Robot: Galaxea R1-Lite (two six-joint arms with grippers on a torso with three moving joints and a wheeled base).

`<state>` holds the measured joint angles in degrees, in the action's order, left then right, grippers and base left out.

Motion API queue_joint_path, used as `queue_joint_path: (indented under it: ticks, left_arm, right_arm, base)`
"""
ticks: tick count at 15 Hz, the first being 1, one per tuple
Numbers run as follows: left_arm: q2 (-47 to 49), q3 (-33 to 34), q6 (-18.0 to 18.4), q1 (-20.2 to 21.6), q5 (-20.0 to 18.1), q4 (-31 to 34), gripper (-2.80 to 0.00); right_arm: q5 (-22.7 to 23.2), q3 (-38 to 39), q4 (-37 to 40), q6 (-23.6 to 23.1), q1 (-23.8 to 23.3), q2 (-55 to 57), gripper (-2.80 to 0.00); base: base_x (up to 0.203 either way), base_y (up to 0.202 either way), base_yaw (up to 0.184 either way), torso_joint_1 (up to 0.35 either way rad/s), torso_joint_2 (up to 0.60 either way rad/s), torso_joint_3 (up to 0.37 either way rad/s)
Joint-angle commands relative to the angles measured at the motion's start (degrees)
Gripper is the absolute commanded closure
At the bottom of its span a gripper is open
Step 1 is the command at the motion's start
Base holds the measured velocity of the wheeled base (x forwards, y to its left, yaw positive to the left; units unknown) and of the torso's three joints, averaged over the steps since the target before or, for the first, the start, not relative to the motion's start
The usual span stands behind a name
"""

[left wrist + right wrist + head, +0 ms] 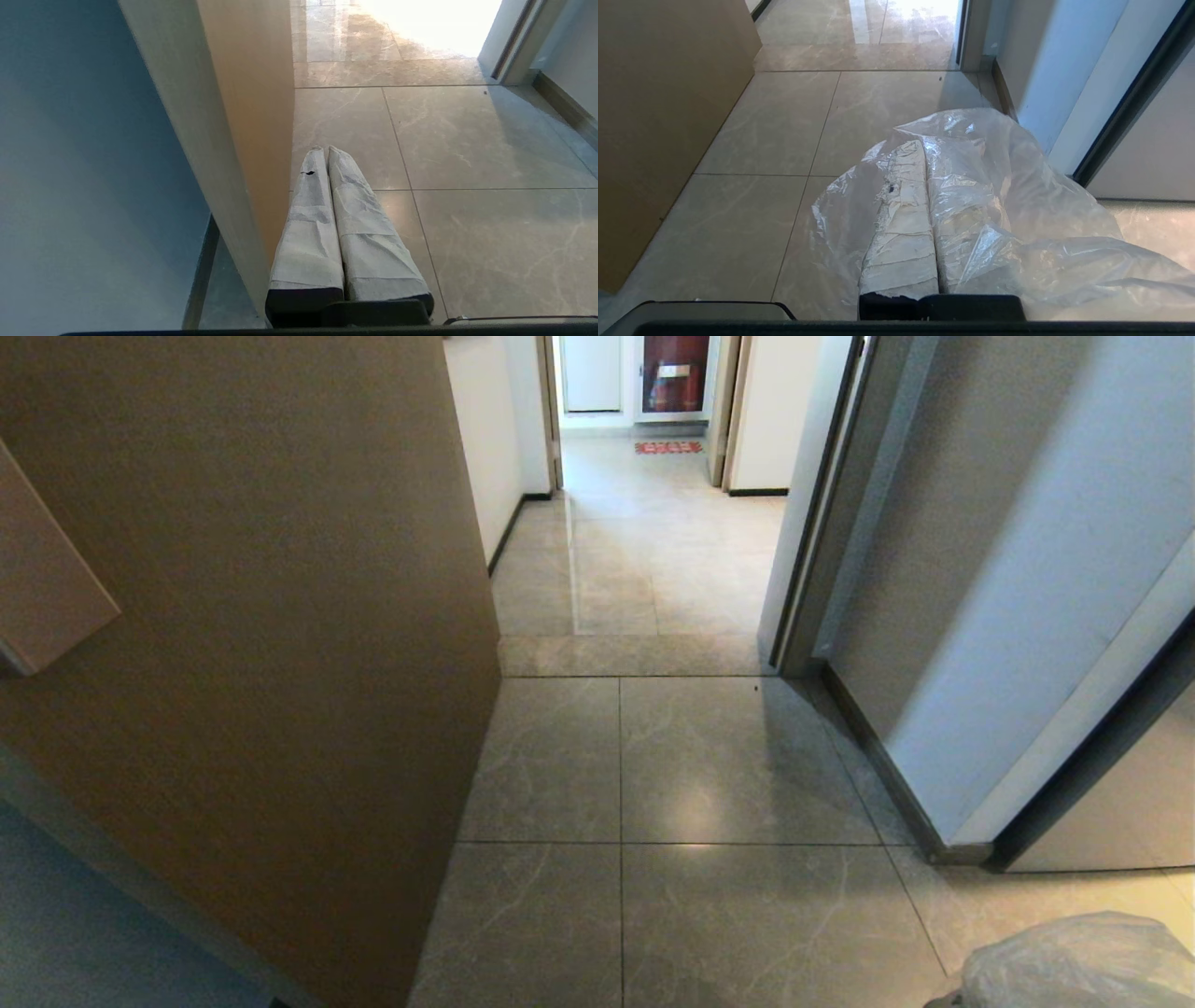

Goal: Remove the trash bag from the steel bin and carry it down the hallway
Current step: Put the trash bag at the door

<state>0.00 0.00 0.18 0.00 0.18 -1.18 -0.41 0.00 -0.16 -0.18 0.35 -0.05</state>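
Right gripper point(924, 144): I see its fingers pressed together with the trash bag point(994, 196) pinched between them, film draped over the right one.
Left gripper point(325, 150): closed on nothing, beside the brown door point(243, 116).
Bag: low on my right, over the floor.
Heading: I judge the hallway point(644, 551) lies straight ahead, through the gap between door and right-hand frame.

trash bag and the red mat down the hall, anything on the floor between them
Nothing: in the head view only bare floor tiles run from the trash bag, at the lower right, to the red mat at the far end of the hallway.
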Motion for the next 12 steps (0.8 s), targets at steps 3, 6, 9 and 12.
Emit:
queue_joint_path:
  ticks: [3,6,9,12]
  left_arm:
    - [0.00,0.62,-0.01,0.00,-0.01,-0.05,0.00]
    - [0.00,0.62,-0.01,0.00,0.08,-0.05,0.00]
    - [0.00,0.62,0.09,0.00,0.08,-0.21,0.00]
    - [0.00,0.62,0.17,0.00,0.07,-0.13,0.00]
  right_arm:
    - [-0.02,0.00,-0.02,0.01,-0.09,0.05,0.00]
    - [-0.02,0.00,-0.02,0.01,0.00,0.05,0.00]
    - [-0.02,0.00,-0.02,0.01,0.00,0.05,0.00]
    - [-0.02,0.00,-0.02,0.01,0.00,0.05,0.00]
  base:
    - [0.000,0.000,0.000,0.000,0.00,0.000]
    - [0.000,0.000,0.000,0.000,0.00,0.000]
    - [0.000,0.000,0.000,0.000,0.00,0.000]
    - [0.000,0.000,0.000,0.000,0.00,0.000]
